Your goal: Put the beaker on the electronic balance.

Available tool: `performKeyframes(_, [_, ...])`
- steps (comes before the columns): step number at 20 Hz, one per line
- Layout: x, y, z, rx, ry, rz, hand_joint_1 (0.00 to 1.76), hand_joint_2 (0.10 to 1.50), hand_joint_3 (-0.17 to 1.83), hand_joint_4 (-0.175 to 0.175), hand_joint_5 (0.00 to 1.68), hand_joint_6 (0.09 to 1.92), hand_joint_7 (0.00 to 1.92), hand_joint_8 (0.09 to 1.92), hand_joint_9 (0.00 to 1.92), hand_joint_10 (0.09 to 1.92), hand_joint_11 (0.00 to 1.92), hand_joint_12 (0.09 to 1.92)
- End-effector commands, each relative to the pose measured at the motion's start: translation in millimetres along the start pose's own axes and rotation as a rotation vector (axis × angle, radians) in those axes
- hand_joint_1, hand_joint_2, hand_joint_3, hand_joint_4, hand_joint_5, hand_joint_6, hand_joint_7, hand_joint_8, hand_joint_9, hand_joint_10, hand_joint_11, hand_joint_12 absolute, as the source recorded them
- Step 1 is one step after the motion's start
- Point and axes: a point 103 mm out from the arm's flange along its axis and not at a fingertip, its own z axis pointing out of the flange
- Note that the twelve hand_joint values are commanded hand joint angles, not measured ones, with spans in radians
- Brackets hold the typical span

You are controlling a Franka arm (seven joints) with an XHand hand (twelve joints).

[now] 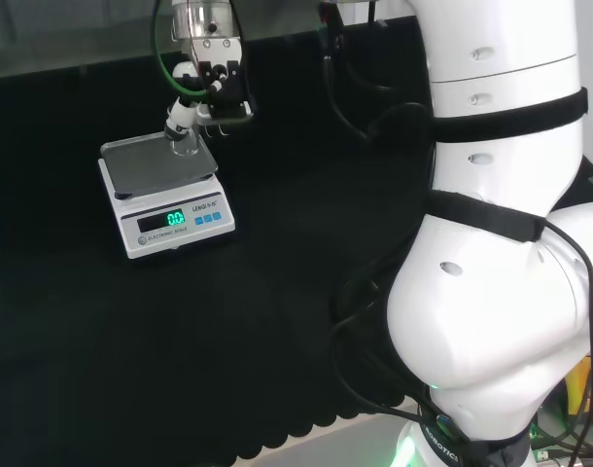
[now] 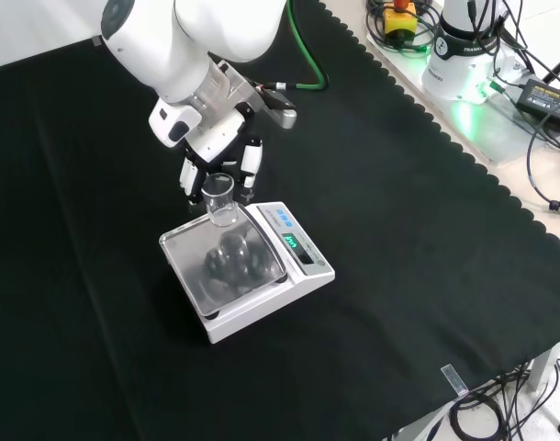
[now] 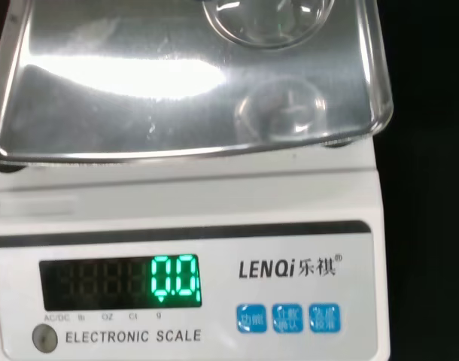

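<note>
A small clear glass beaker [image 2: 221, 198] stands upright between the fingers of the black and white hand [image 2: 216, 152], which is curled round its upper part. The beaker is over the far corner of the steel pan [image 2: 227, 266] of the white electronic balance [image 2: 298, 276]; whether its base touches the pan I cannot tell. In the head view the hand [image 1: 207, 83] reaches down from above, with the beaker [image 1: 184, 145] at the pan's [image 1: 151, 165] back right. In the wrist view the beaker's round base [image 3: 267, 19] shows above the pan [image 3: 139, 90], with its reflection below it.
Black cloth [image 2: 418, 239] surrounds the balance, with a scalloped edge on the right in the front view. Beyond that edge lie cables and power boxes [image 2: 537, 92]. A green cable [image 2: 308, 64] trails behind the hand. The arm's white links [image 1: 501, 243] stand at the head view's right.
</note>
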Motion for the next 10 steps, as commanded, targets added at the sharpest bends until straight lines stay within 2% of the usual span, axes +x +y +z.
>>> performKeyframes(1, [26,26,1,0.027,-0.023,0.014,1.14,1.14,-0.01,-0.175,0.93,1.08,1.05,1.0,1.4,0.57,1.63,0.56])
performKeyframes(6, [38,31,5,0.014,-0.03,-0.001,1.14,1.14,-0.01,-0.175,0.93,1.08,1.05,1.0,1.4,0.58,1.63,0.56])
performKeyframes(8, [21,30,3,0.013,-0.012,-0.002,1.14,1.14,-0.01,-0.175,0.93,1.08,1.05,1.0,1.4,0.58,1.63,0.56])
performKeyframes(10, [21,31,3,0.02,-0.018,0.002,1.14,1.14,-0.01,-0.175,0.93,1.08,1.05,1.0,1.4,0.58,1.62,0.56])
